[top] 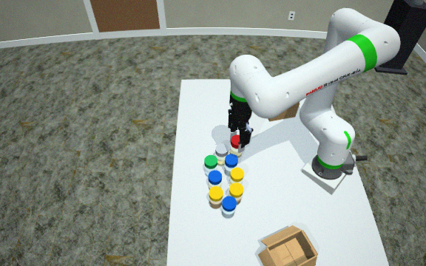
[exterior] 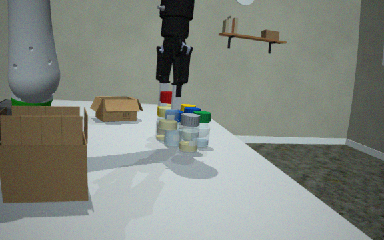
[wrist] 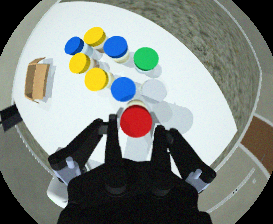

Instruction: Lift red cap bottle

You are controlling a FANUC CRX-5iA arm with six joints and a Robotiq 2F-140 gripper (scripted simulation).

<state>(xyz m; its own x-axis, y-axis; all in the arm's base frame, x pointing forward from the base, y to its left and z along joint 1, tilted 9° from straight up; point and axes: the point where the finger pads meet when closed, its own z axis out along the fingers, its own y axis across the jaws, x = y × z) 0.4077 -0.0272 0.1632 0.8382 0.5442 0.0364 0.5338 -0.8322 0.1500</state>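
The bottle with the red cap (top: pixel 235 142) (exterior: pixel 166 97) (wrist: pixel 136 121) hangs upright between my gripper's fingers, with its cap above the caps of the other bottles. My gripper (top: pixel 238 146) (exterior: pixel 169 99) (wrist: pixel 136 115) points straight down and is shut on it just below the cap. The bottle's lower part shows in front of the cluster in the exterior view. Below it, a grey-capped bottle (top: pixel 220 149) (exterior: pixel 190 119), a green-capped one (top: pixel 211 161) (exterior: pixel 204 117) (wrist: pixel 145 59) and several blue- and yellow-capped ones (top: pixel 231 160) (top: pixel 237 174) stand upright on the white table (top: pixel 272 192).
An open cardboard box (top: pixel 288 247) (exterior: pixel 42 153) stands at the table's near end. A second open box (top: pixel 285 112) (exterior: pixel 115 108) sits behind the arm. The robot base (top: pixel 329 168) is on the table's right side.
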